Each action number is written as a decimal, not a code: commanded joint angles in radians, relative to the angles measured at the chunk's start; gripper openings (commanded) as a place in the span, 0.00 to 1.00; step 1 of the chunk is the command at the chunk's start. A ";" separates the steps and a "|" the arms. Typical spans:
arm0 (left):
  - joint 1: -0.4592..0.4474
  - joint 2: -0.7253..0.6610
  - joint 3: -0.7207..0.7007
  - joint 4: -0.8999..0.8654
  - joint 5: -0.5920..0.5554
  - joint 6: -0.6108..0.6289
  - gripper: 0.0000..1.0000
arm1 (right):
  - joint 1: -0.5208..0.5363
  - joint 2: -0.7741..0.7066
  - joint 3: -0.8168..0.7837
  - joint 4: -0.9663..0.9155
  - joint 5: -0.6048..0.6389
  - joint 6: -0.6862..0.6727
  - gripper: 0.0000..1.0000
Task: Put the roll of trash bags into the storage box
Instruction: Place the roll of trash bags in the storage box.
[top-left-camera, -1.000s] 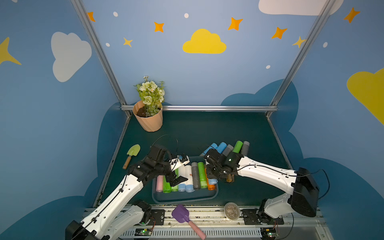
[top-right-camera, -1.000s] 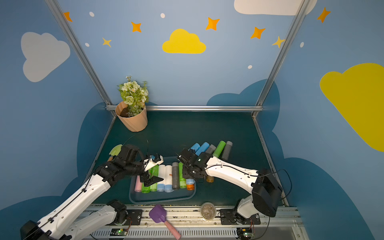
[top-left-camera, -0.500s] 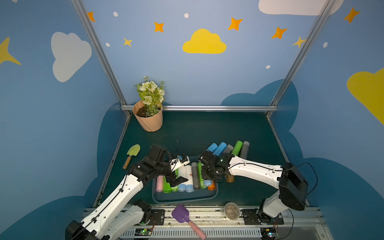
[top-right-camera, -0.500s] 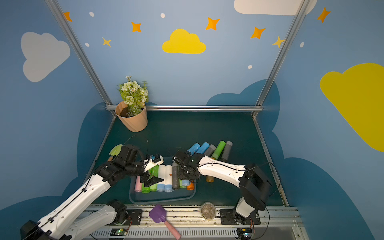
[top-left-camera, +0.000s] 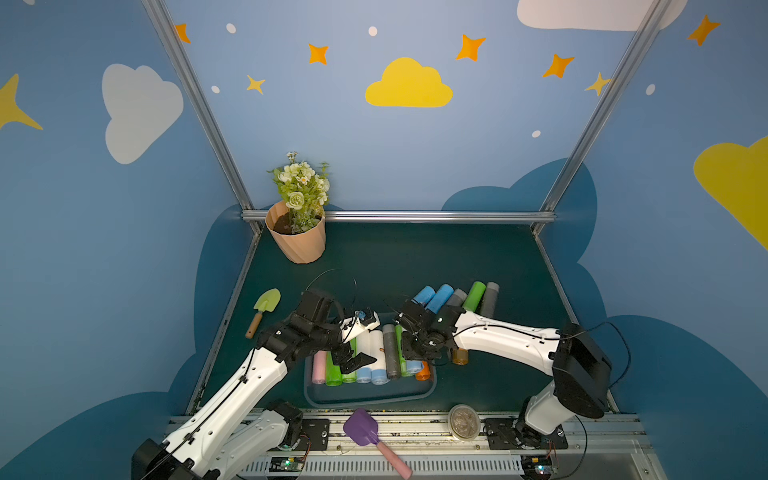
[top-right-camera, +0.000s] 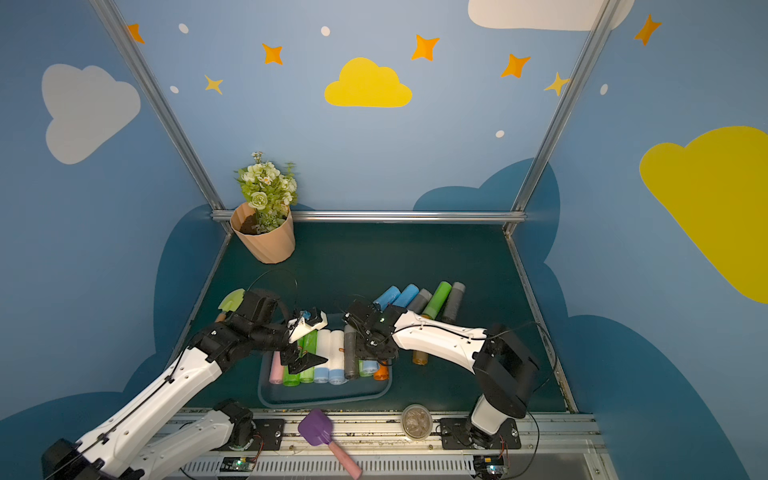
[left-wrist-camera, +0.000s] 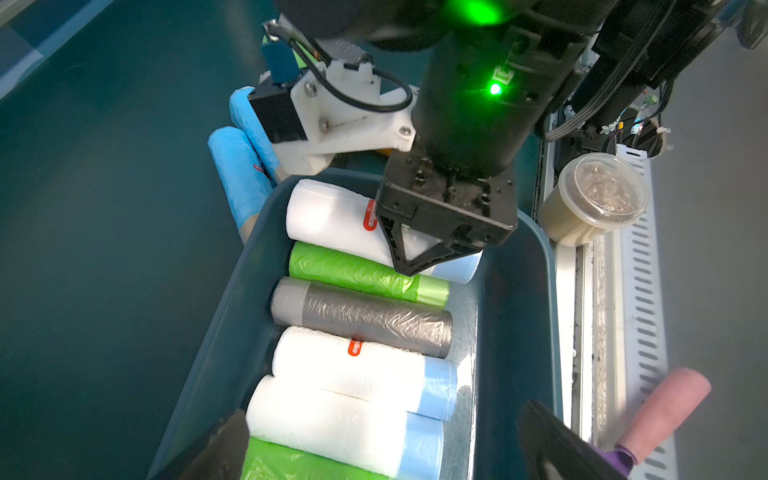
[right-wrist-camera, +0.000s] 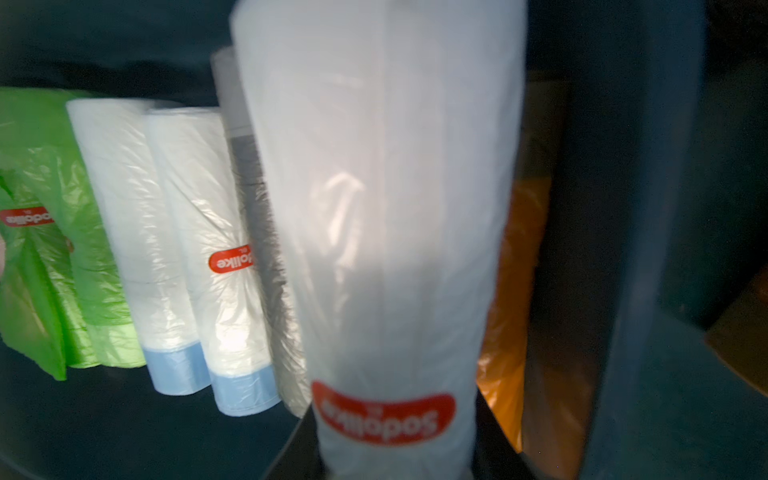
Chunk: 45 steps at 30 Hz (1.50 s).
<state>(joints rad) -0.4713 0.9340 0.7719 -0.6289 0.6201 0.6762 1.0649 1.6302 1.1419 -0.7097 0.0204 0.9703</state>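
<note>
Currently the storage box (top-left-camera: 374, 395) holds coloured rolls (left-wrist-camera: 365, 318) side by side. Right gripper (top-left-camera: 417, 358) clasps a white roll (right-wrist-camera: 374, 228) inside; left gripper (top-left-camera: 355, 362) gapes wide.

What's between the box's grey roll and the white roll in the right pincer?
One green roll, inside the storage box; the left wrist view shows it.

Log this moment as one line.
right gripper shut on white blue-ended trash-bag roll | roll inside dark blue-grey plastic storage box | left gripper open over box
</note>
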 joint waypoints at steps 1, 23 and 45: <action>0.001 0.003 0.000 -0.009 0.023 -0.001 1.00 | 0.004 0.014 0.008 -0.017 -0.001 0.013 0.24; 0.000 0.003 -0.002 -0.006 0.021 -0.001 1.00 | -0.006 0.024 -0.004 -0.053 0.021 -0.005 0.28; -0.001 0.001 -0.001 -0.009 0.018 -0.003 1.00 | -0.010 0.042 0.004 -0.056 0.014 -0.013 0.45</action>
<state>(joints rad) -0.4713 0.9344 0.7719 -0.6285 0.6231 0.6758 1.0576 1.6550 1.1416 -0.7319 0.0219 0.9619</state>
